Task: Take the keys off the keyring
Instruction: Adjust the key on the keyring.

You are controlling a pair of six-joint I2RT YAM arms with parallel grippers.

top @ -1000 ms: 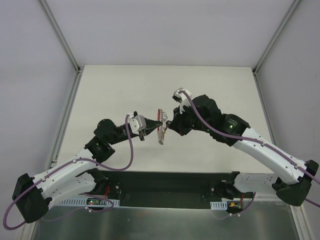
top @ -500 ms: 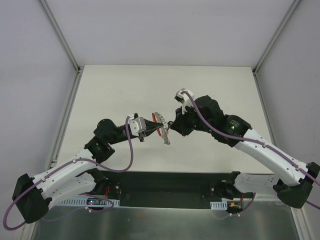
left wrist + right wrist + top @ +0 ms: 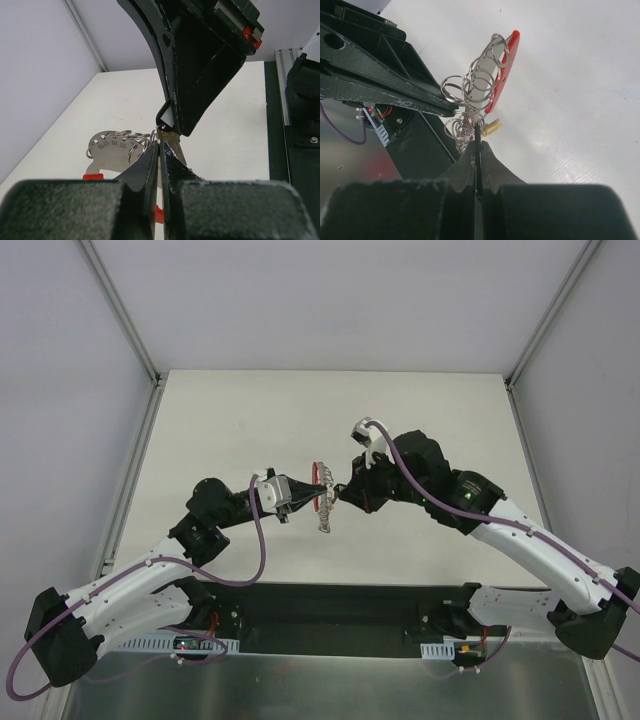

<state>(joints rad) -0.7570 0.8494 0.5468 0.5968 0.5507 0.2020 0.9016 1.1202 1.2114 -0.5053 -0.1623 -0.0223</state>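
Above the pale bench (image 3: 250, 420), at mid-frame, the left end effector (image 3: 316, 493) is pinched shut on the keyring (image 3: 320, 475) and the right end effector (image 3: 337, 494) is shut, seemingly on the keys (image 3: 325, 519), so I judge the prying-off step in hand, and next a key needs working round and off.

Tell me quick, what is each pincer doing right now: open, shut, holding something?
Left pincer: shut, pinching the keyring.
Right pincer: shut, apparently gripping the keys.
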